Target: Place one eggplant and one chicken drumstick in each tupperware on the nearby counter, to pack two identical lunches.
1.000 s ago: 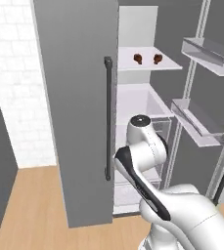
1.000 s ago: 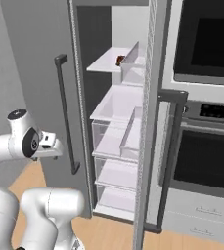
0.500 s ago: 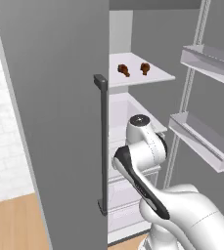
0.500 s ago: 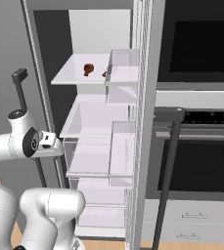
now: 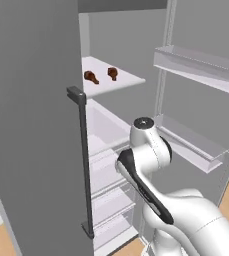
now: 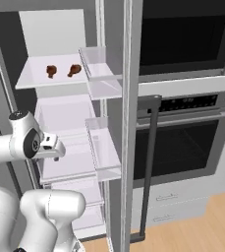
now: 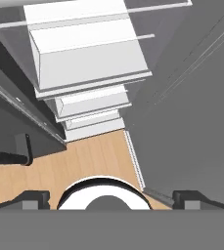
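Jaws stand well apart with nothing between them: in the hand view the two dark tips sit at the lower left and lower right corners, and the gripper [image 7: 111, 199] looks down past the fridge drawers at wooden floor.

Left base view, left to right: closed fridge door [image 5: 31, 125] with its dark bar handle [image 5: 84, 160]; behind it the open compartment, where two chicken drumsticks [image 5: 91, 76] [image 5: 112, 73] lie around the middle of the upper shelf [image 5: 123, 80], close together but apart. Arm folded low in front of the drawers. Open right door with its bins [image 5: 201, 60] follows.

No eggplant, tupperware or counter can be made out.

Handling judgement: each drumstick looks small, light and rigid, with a thick meaty end and a thin bone end. The thick end offers the surer hold; the bone end could slip.

Obstructions: the closed door's edge and handle narrow the approach from the left; the open door's bins crowd it from the right. The shelf sits well above the hand.
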